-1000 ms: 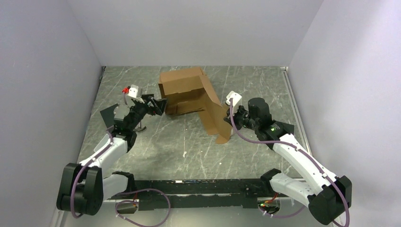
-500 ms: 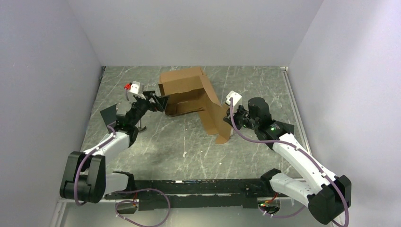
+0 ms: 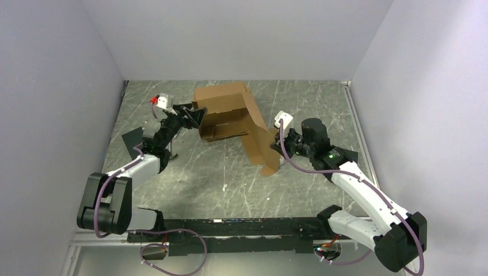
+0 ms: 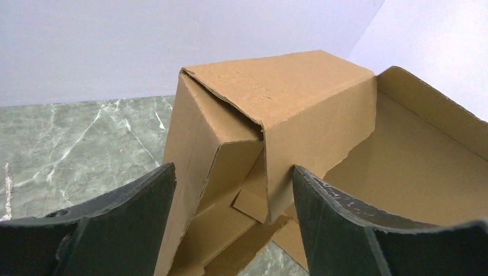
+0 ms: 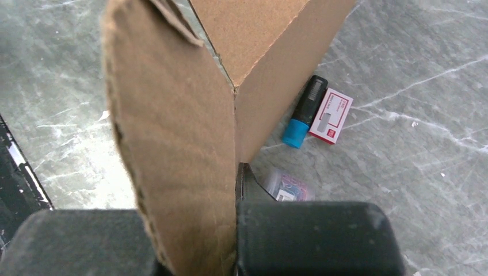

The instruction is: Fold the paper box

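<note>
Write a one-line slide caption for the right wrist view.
Right gripper clamps the box by a flap; a blue-capped marker lies beside it.

1. The paper box (image 4: 299, 103) of plain brown corrugated cardboard is seen as matt and fibrous, with ragged torn edges.
2. The grey-green marbled table top (image 3: 230, 178) is seen as smooth, with a faint sheen.
3. The dark fingers (image 4: 357, 230) of the left gripper (image 4: 233, 172) are seen as matt plastic, scuffed along the edges.

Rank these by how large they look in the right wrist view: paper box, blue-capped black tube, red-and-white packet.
1. paper box, by far, though it is also nearest the camera.
2-3. blue-capped black tube and red-and-white packet: look about alike, so not ranked.
</note>
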Robot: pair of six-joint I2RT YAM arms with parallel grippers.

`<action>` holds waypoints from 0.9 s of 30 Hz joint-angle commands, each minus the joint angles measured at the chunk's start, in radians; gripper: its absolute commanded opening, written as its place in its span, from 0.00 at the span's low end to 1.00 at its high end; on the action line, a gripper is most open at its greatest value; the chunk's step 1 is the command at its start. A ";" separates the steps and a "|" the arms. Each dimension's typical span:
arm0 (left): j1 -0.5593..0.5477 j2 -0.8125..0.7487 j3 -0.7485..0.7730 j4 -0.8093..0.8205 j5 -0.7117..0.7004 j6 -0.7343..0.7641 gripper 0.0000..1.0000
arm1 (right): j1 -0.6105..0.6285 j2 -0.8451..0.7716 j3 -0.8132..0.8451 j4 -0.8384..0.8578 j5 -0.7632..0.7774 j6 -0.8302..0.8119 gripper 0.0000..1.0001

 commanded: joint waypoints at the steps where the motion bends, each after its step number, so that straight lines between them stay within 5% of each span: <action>1: 0.000 0.045 0.058 0.070 0.005 -0.039 0.74 | 0.003 0.012 0.046 0.014 -0.081 0.029 0.00; 4: 0.000 0.074 0.071 0.083 0.012 -0.049 0.63 | 0.011 0.030 0.076 0.004 -0.105 0.034 0.00; 11: -0.003 0.100 0.106 0.081 0.003 -0.034 0.57 | 0.041 0.080 0.136 -0.021 -0.135 0.035 0.00; 27: -0.029 0.135 0.196 -0.098 -0.123 0.141 0.58 | 0.043 0.132 0.191 -0.052 -0.172 0.046 0.00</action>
